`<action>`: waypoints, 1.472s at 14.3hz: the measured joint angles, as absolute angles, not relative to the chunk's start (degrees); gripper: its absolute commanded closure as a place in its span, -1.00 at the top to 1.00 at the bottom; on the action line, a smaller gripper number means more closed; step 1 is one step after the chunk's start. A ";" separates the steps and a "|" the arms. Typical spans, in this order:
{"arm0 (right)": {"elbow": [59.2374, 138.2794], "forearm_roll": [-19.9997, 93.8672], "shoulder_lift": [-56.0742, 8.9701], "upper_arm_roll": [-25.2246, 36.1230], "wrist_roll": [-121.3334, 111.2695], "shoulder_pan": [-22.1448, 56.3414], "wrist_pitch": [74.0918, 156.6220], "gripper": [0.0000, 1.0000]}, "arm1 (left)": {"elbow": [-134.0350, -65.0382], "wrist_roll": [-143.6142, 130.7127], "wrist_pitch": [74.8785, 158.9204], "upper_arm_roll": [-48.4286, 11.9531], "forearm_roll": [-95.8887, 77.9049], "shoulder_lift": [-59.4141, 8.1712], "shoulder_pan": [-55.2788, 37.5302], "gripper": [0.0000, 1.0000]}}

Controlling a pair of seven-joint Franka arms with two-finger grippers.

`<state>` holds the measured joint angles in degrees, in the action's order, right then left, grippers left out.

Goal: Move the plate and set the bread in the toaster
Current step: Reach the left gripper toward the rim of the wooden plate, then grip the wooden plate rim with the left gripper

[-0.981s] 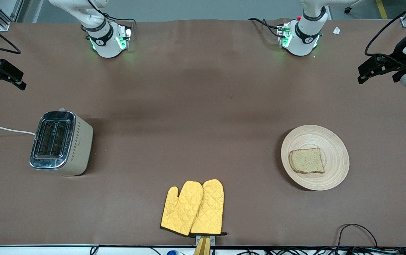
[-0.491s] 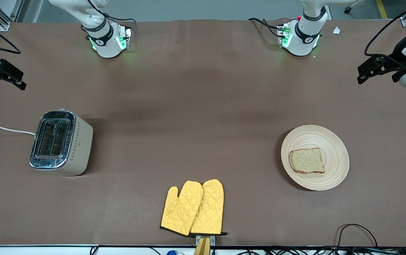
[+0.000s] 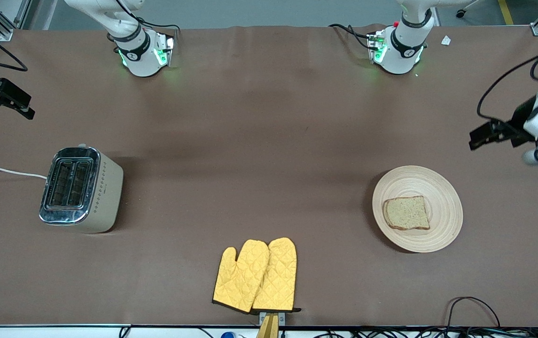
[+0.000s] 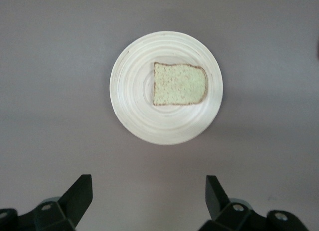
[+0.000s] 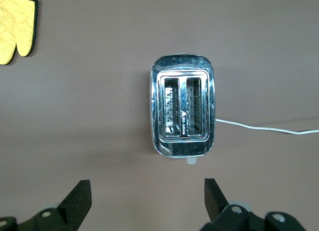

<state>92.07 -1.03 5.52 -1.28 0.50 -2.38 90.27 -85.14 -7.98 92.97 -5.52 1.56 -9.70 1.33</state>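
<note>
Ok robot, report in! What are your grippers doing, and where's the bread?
Left gripper open, up near the plate. Right gripper open, up near the toaster. Bread on plate, untouched. Yellow oven mitts nearer the camera, clear of the route.

We count one plate (image 3: 442, 188) carrying one bread (image 3: 407, 212) slice, one toaster (image 3: 81, 189) with two slots and one white cord (image 3: 5, 171), and two yellow oven mitts (image 3: 255, 276) lying side by side. Two arms reach over the tabletop (image 3: 250, 141), each ending in one pincer.
</note>
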 measured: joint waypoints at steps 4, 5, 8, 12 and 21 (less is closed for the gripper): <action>92.05 -1.03 5.52 -1.29 0.50 -2.38 90.27 1.00 | -85.10 -7.98 98.93 -5.48 -2.62 -16.81 4.06 1.00; 92.04 -1.03 5.52 -1.29 0.50 -2.37 90.28 1.00 | -85.11 -7.71 100.00 -5.48 -4.96 -18.47 5.23 1.00; 92.02 -1.03 5.52 -1.29 0.50 -2.37 90.28 1.00 | -85.12 -1.27 104.63 -5.43 -8.37 -23.44 8.56 1.00; 91.99 -1.03 5.52 -1.30 0.50 -2.37 90.29 1.00 | -85.09 12.66 111.30 -5.43 -15.07 -30.70 13.92 1.00; 91.96 -1.03 5.52 -1.30 0.50 -2.37 90.32 1.00 | -84.25 37.53 116.59 -5.51 -26.43 -42.21 20.68 0.65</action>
<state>91.96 -1.03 5.52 -1.30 0.50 -2.37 90.32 -84.25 37.53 116.59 -5.51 -26.43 -42.21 20.68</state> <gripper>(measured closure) 0.000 0.101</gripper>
